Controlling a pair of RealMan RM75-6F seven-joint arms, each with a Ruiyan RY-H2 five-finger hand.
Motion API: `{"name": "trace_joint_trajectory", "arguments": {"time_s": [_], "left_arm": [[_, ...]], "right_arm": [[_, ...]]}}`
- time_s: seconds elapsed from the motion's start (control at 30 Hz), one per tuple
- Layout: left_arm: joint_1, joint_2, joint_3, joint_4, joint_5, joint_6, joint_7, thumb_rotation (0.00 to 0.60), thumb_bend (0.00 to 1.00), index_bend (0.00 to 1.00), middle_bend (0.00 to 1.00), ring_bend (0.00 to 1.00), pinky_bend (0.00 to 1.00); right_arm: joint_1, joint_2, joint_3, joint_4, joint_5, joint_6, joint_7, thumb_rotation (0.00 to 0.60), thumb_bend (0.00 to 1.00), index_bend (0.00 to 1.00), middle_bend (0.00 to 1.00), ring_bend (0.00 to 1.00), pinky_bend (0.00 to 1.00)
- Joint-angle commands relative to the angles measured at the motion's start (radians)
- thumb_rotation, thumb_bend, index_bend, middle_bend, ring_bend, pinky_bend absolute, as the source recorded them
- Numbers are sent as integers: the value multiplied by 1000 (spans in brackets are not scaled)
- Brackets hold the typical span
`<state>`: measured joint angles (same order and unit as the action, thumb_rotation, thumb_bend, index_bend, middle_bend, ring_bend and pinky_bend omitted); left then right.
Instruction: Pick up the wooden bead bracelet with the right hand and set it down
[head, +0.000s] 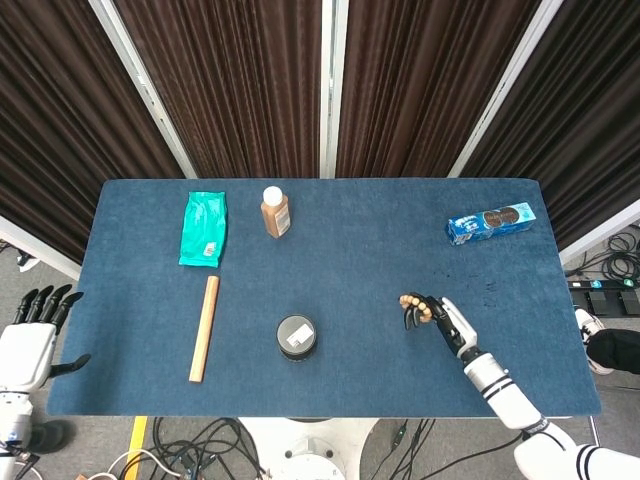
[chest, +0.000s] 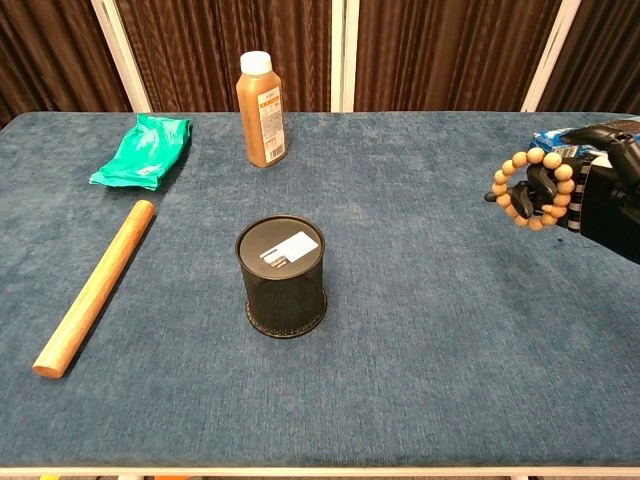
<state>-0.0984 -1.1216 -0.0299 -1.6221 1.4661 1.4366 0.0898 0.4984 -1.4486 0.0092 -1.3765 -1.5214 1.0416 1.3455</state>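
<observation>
Right of the table's (head: 330, 262) middle, the right hand (chest: 590, 192) grips the wooden bead bracelet (chest: 533, 187) aloft, ready for setting down.

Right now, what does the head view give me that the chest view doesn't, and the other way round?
Only the head view shows the left hand, open off the table's left edge, and the whole blue snack pack. Only the chest view shows that the bracelet hangs above the cloth, looped over the right hand's fingers. Both show the right hand, bracelet, black mesh cup, wooden stick, bottle and green pouch.
</observation>
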Motion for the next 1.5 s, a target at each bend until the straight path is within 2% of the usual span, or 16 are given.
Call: {"name": "trace_joint_trajectory", "arguments": {"time_s": [0.03,0.13,0.3,0.37,0.43,0.53,0.63,0.9,1.17,1.37,1.5], "left_arm": [[0,0,0,-1,1,1,0,600,0,154,83,13,16],[-1,0,0,0,0,-1,0,600,0,154,83,13,16],[-5,-1,0,0,-1,-7,1,600,0,154,83,13,16],[-5,-2,0,1,-2,-7,4,600,0,154,83,13,16],[-5,-1,-1,0,-3,-7,5,600,0,154,83,13,16],[-6,-1,-1,-2,-5,-7,7,600,0,154,83,13,16],[-7,0,-1,-5,-5,-9,11,600,0,154,83,13,16],[-8,1,-2,-7,-7,-9,15,600,0,154,83,13,16],[-10,0,-2,-7,-10,-11,16,600,0,154,83,13,16],[-10,-1,-1,-3,-12,-14,14,600,0,154,83,13,16],[-11,-3,-2,-3,-13,-13,15,600,0,154,83,13,16]], "right_arm": [[1,0,-3,15,-18,8,28,27,535,745,634,194,0],[3,-1,-8,30,-31,12,49,26,430,761,635,194,0],[5,-5,-12,48,-39,14,68,27,385,786,640,194,0],[4,-7,-14,53,-42,18,72,65,385,792,641,194,0],[4,-8,-17,57,-47,22,75,144,386,798,643,194,0],[4,-8,-18,62,-49,28,77,217,387,804,644,194,0],[1,-11,-19,67,-50,35,78,262,388,807,646,194,0],[-1,-14,-18,72,-46,43,92,264,396,808,644,194,0],[1,-18,-18,84,-50,51,98,264,506,825,645,194,0],[0,-24,-18,92,-52,58,98,263,549,832,645,194,0],[-1,-31,-20,103,-57,65,96,266,619,837,645,194,0]]}}
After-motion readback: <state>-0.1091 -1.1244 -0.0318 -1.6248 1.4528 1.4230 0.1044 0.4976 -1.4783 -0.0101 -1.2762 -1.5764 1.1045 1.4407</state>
